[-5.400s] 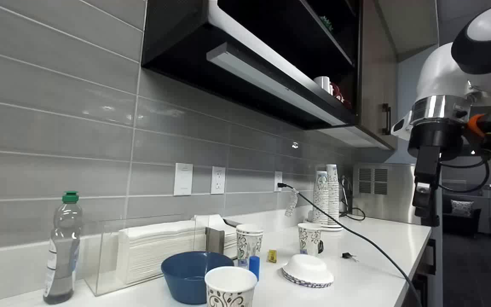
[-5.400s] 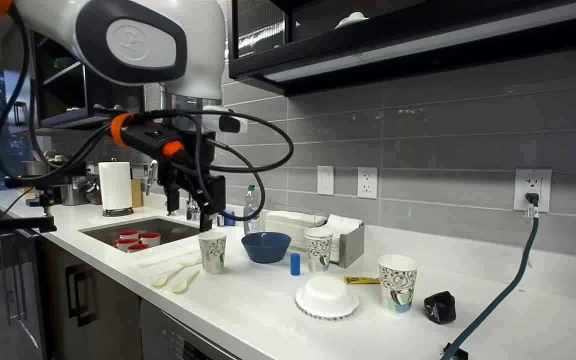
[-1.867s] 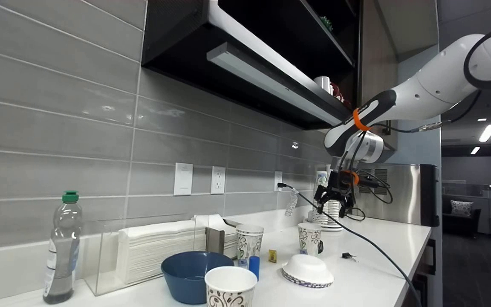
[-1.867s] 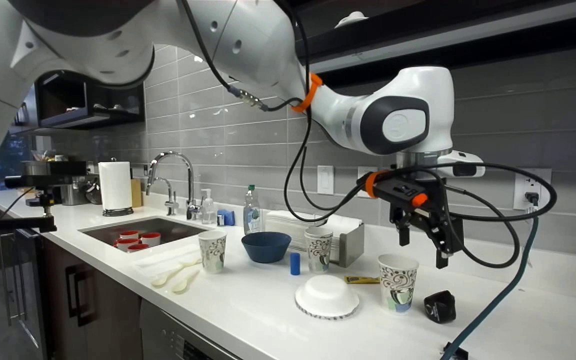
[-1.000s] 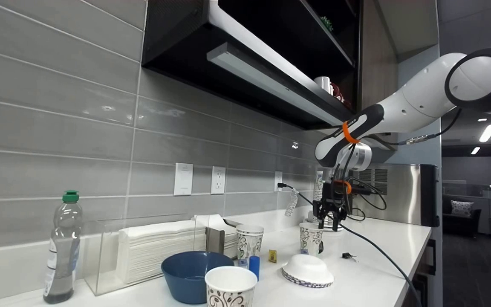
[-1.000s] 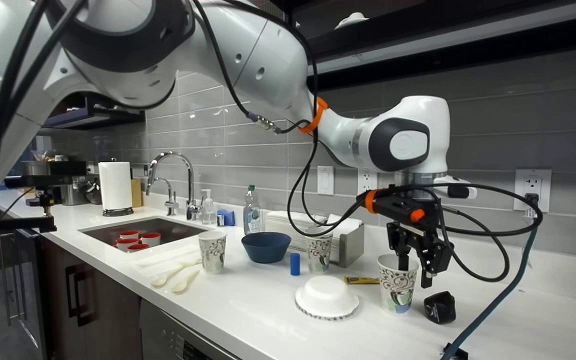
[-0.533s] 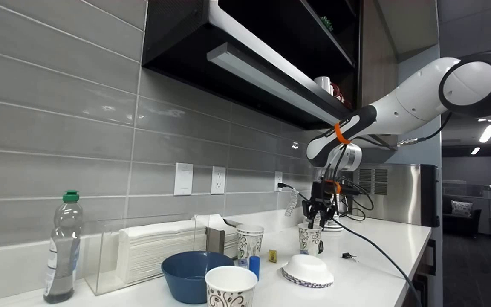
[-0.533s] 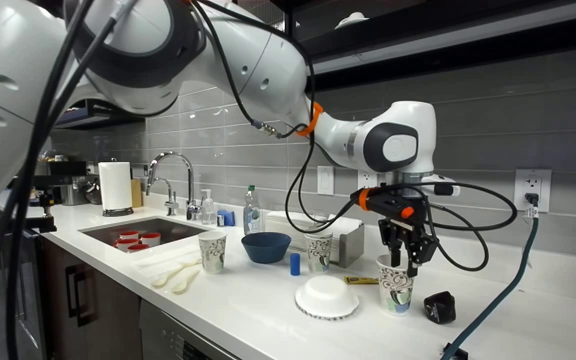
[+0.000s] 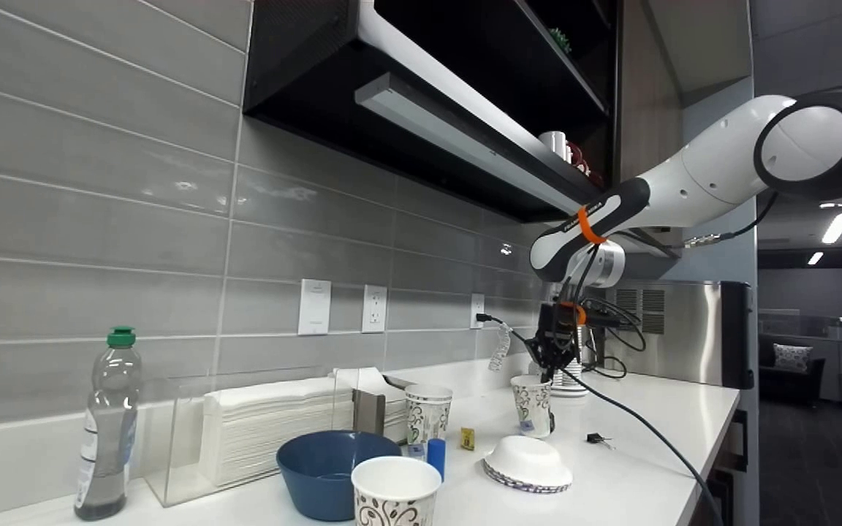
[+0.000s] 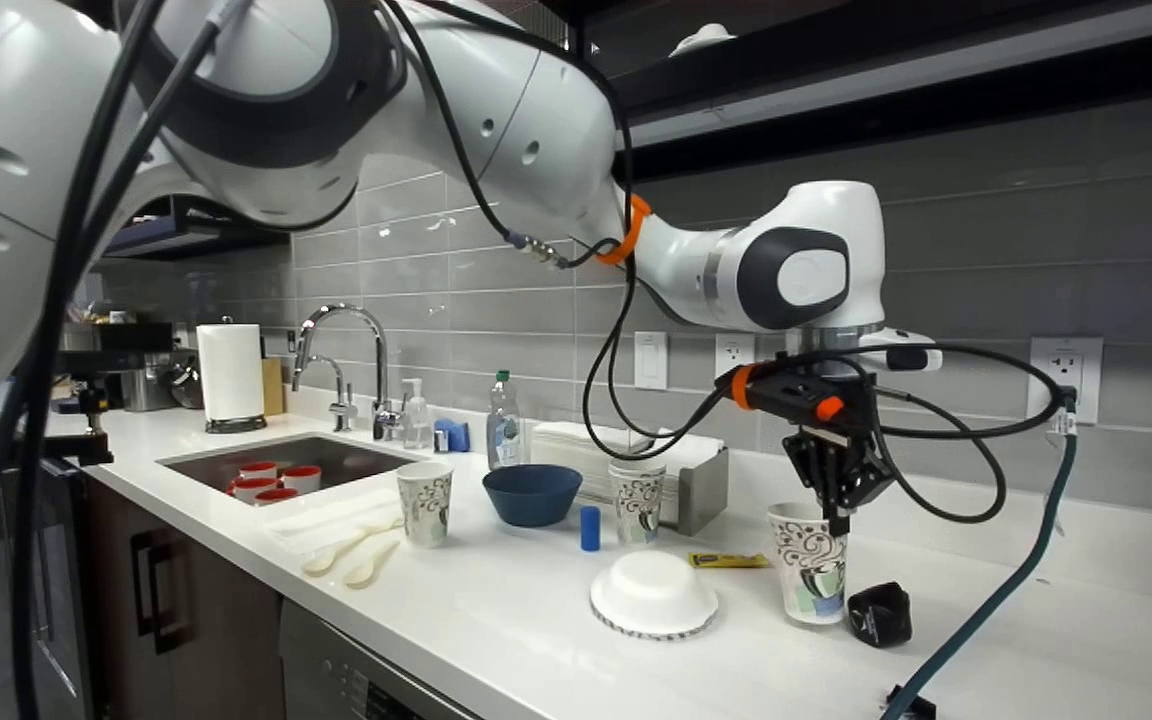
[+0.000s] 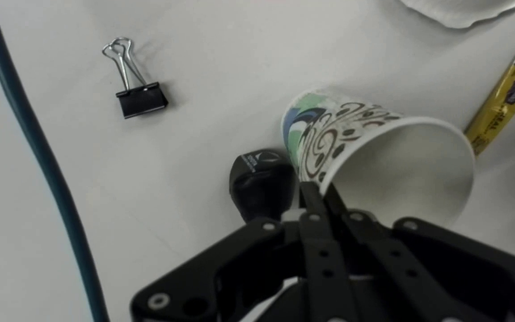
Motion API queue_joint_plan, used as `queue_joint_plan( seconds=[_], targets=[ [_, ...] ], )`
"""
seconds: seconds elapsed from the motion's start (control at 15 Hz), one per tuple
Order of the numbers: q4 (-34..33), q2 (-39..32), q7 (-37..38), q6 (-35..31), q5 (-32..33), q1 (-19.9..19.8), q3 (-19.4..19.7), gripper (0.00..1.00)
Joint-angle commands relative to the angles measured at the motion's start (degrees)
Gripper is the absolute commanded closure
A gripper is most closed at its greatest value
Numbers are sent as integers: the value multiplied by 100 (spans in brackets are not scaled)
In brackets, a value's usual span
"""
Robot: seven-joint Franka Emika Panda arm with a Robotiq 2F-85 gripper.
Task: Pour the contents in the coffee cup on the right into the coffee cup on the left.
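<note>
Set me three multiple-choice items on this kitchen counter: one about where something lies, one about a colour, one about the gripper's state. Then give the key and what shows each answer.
1. Where is the binder clip?
A. In the blue bowl
B. On the counter, beside the power cord
C. In the sink

2. What colour is the cap of the dish soap bottle?
A. Red
B. Yellow
C. Green

3. How does the gripper stand?
A. Closed on the wall of the right-hand coffee cup
B. Spread wide, touching nothing
C. Closed on the power cord

Key:
1. B: the wrist view shows it on the white surface, apart from the cord.
2. C: the green shows in both exterior views.
3. A: in the wrist view, one fingertip sits inside the cup's rim, one outside.
</note>
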State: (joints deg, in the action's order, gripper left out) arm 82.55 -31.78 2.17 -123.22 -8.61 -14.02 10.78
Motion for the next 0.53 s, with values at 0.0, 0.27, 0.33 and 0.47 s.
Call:
queue_joint_plan(
  seconds=[0.0,0.27,0.33,0.47],
  targets=[
    [693,945,10,-314,286,81,12,99],
    [1730,2096,43,-396,646,341,-30,99],
    [1998,2369,66,-382,791,430,-51,99],
    [2555,2901,21,-362,1082,552,-100,99]
  ],
)
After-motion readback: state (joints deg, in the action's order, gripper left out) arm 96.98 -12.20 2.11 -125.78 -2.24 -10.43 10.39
